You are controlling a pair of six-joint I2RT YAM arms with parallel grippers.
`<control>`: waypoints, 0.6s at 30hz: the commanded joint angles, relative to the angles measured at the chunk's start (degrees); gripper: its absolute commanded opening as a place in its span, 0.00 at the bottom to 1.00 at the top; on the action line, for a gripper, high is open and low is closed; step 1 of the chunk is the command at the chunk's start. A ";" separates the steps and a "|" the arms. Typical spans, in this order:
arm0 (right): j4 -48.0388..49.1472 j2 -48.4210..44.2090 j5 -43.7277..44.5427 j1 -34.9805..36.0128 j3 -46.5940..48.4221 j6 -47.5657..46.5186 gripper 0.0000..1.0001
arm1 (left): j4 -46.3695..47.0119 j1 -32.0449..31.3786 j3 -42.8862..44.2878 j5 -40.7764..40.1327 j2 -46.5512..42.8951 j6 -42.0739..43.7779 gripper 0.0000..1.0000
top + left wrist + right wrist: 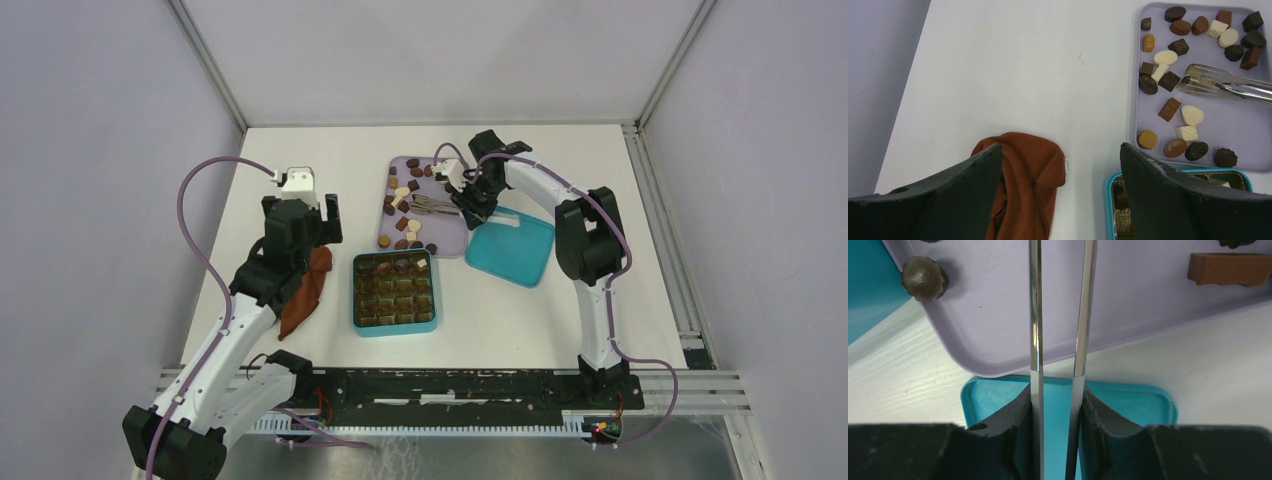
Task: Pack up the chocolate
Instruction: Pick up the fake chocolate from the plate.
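The white counter point(560, 320) carries both arms. The left arm folds up from its base, wrist above the rust-brown cloth point(1025, 180). The left gripper point(1060, 150) is released, its dark fingers wide apart with nothing between them. The right arm bends at the elbow and reaches left over the flat teal lid point(512, 252). The right gripper point(1057, 392) is clenched on the two thin metal arms of the tongs point(1228, 86), whose toothed tips lie in the lilac tray point(452, 240).

The smooth, round-cornered tray holds most of the chocolate point(1173, 65): scattered dark, mid-brown and cream pieces, some ridged, oval or square. The teal box point(355, 295), near the tray, has a brown gridded insert with a few pieces in its far row.
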 commanded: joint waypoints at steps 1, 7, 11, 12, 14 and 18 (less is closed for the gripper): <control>0.09 -0.18 -0.52 -0.11 1.87 0.40 0.29 | 2.24 0.37 0.03 0.52 -0.28 1.51 0.92; 0.81 -3.25 -0.99 -0.39 -0.40 0.36 0.13 | 2.33 0.37 0.06 0.52 -0.27 1.54 0.92; 1.71 -5.50 -1.58 -0.45 -2.77 0.37 0.11 | 2.25 0.37 0.03 0.50 -0.32 1.52 0.92; 1.89 -6.14 -1.70 -0.55 -3.42 0.39 0.11 | 2.24 0.33 0.03 0.52 -0.37 1.52 0.92; 2.33 -7.51 -2.15 -0.75 -4.60 0.29 0.10 | 2.31 0.34 0.03 0.45 -0.47 1.52 0.92; 3.52 -11.29 -3.72 -1.14 -8.00 -0.19 0.09 | 2.24 0.33 0.03 0.44 -0.44 1.51 0.92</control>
